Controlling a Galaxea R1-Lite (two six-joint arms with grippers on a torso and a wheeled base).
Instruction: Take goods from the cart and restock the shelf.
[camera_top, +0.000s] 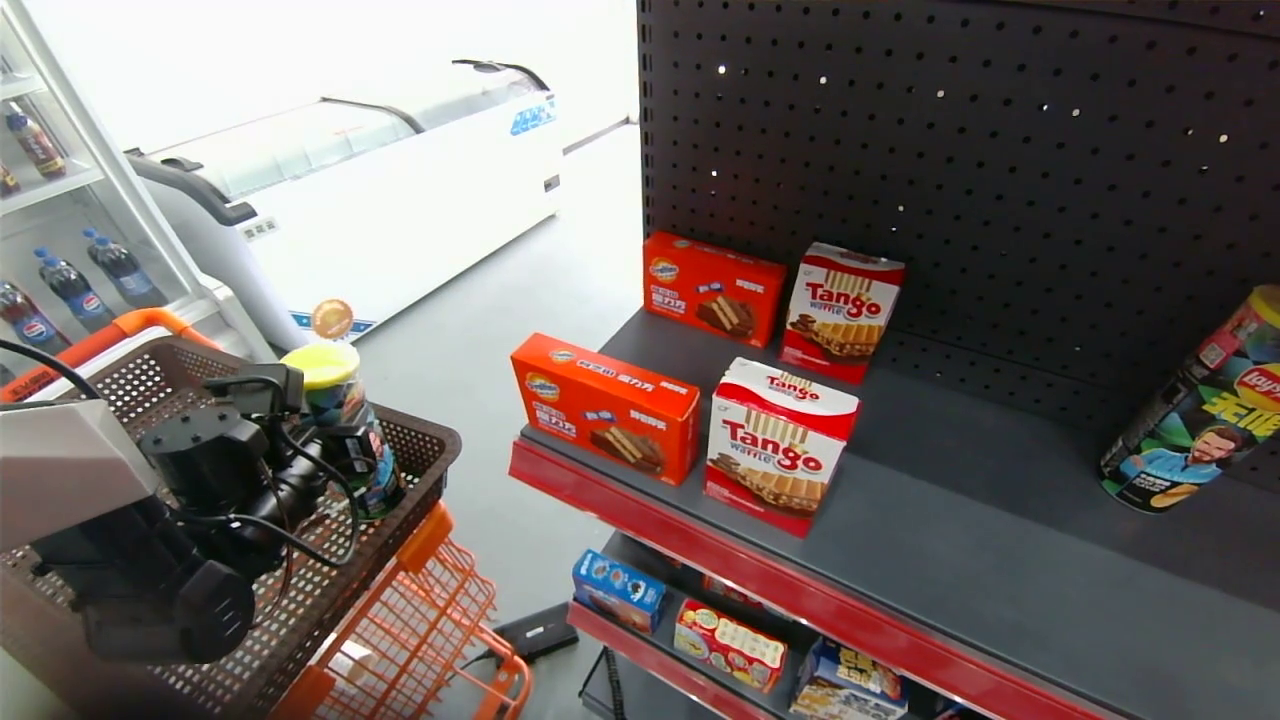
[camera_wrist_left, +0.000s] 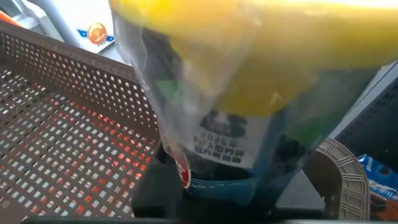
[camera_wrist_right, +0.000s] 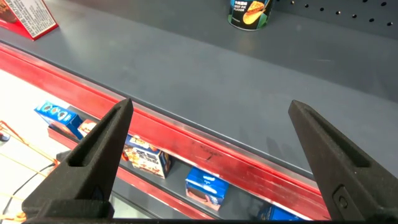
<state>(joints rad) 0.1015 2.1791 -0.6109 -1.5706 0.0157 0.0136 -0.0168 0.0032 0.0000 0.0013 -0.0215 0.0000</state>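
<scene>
- The left gripper (camera_top: 352, 455) is clenched around the yellow-lidded chip can (camera_top: 338, 405), which it holds upright inside the cart's brown basket (camera_top: 425, 468).
- The right gripper (camera_wrist_right: 208, 155) hangs with its fingers spread wide over the shelf (camera_wrist_right: 217, 81), near its red front edge.
- A second can (camera_wrist_right: 250, 12) stands farther back on the shelf.

Blurred up close: yellow-lidded can (camera_wrist_left: 224, 124), label unreadable. Cut off at right edge of head view: chip tube (camera_top: 1195, 420).

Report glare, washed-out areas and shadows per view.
Head view: room beyond the freezer washed out white; light dots through pegboard holes. Left wrist view: orange glows through the basket mesh. Right wrist view: right gripper a dark silhouette over the evenly lit shelf.
</scene>
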